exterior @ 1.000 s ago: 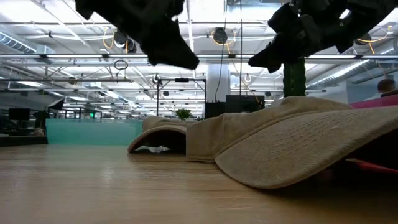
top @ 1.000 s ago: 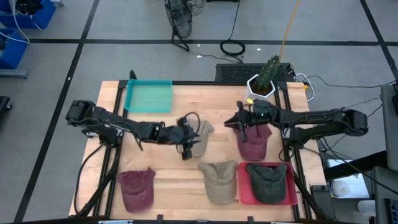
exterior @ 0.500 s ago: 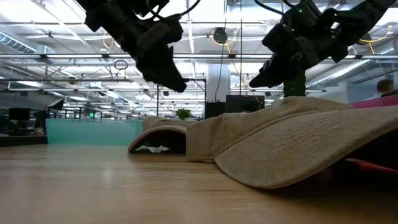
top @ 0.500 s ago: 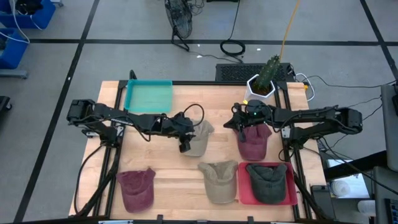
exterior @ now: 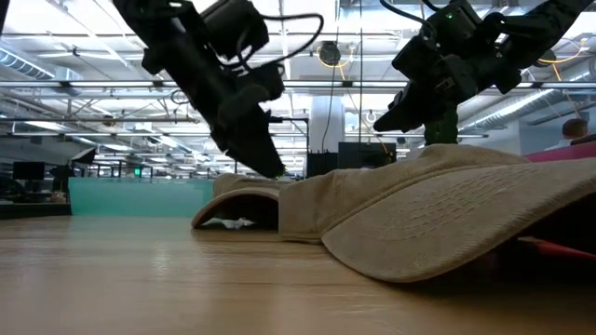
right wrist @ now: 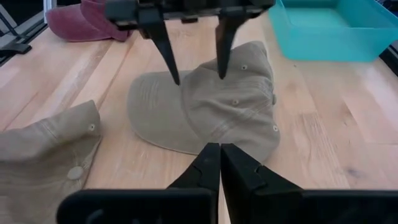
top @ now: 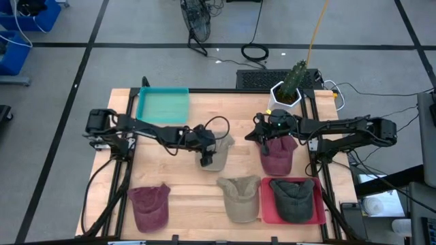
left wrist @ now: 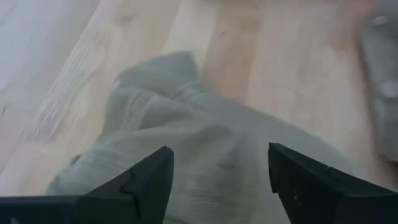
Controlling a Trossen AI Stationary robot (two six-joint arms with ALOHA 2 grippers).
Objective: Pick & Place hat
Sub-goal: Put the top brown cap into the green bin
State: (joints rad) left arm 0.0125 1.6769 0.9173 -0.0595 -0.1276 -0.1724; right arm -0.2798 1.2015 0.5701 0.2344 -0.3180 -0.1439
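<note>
A tan hat (top: 219, 151) lies crown up on the wooden table near its middle, and also shows in the left wrist view (left wrist: 186, 118) and the right wrist view (right wrist: 211, 112). My left gripper (top: 206, 158) is open and slants down over the hat's crown. Its fingertips (right wrist: 176, 79) stand at the crown's near part. My right gripper (top: 262, 138) is shut with nothing in it. It hangs above the far edge of a maroon hat (top: 278, 158) to the right. My left gripper's open fingers come at the tan hat's crown (right wrist: 199, 87) from above, slanting down from the table's left. Whether the tips touch the cloth I cannot tell.
A teal tray (top: 163, 106) stands at the far left. A red tray (top: 267, 204) at the near right holds a dark green hat (top: 294, 199). A second tan hat (top: 239, 197) and another maroon hat (top: 150, 206) lie near the front edge. A potted cactus (top: 291, 83) stands at the far edge.
My left gripper has come down and toward the tan hat, ending low over its crown. My right gripper has sunk a little above the maroon hat. The hats have stayed where they were.
</note>
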